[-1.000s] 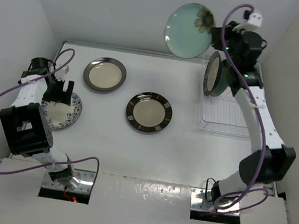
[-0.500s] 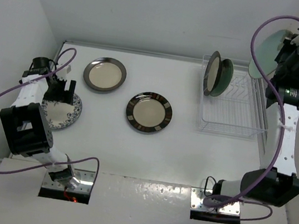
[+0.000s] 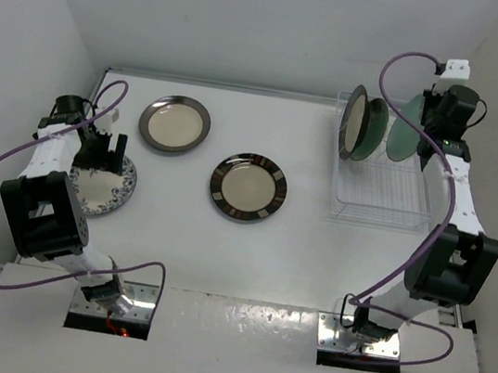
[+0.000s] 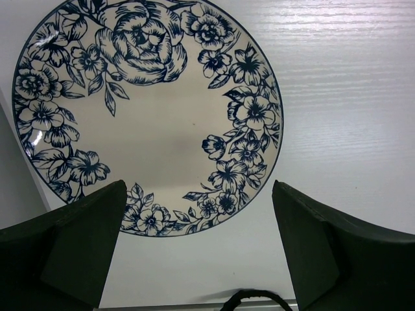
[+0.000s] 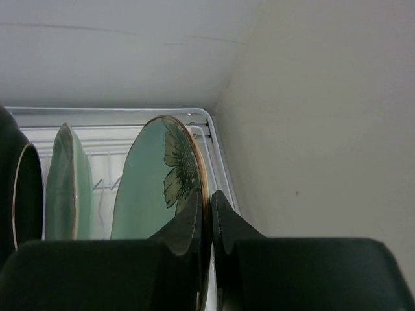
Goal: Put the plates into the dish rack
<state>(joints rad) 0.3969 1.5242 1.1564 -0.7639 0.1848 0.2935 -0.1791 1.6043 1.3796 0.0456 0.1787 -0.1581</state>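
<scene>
My right gripper (image 3: 434, 119) is shut on the rim of a mint-green flower plate (image 3: 410, 128), held upright on edge over the back right of the white wire dish rack (image 3: 385, 183). In the right wrist view the fingers (image 5: 209, 202) pinch this plate (image 5: 152, 188). A cream plate with a dark rim (image 3: 353, 121) and another mint-green plate (image 3: 371, 130) stand in the rack. My left gripper (image 3: 104, 154) is open over the blue-white plate (image 3: 99, 185), which fills the left wrist view (image 4: 149, 116) between the fingers (image 4: 198, 188).
A cream plate with a dark grey rim (image 3: 175, 123) and a cream plate with a brown patterned rim (image 3: 248, 187) lie flat on the table. The right wall (image 5: 324, 129) is close beside the rack. The left wall is close to the blue-white plate.
My right arm swung the mint-green plate from high at the back centre to the right, then lowered it over the rack. The left arm has not moved.
</scene>
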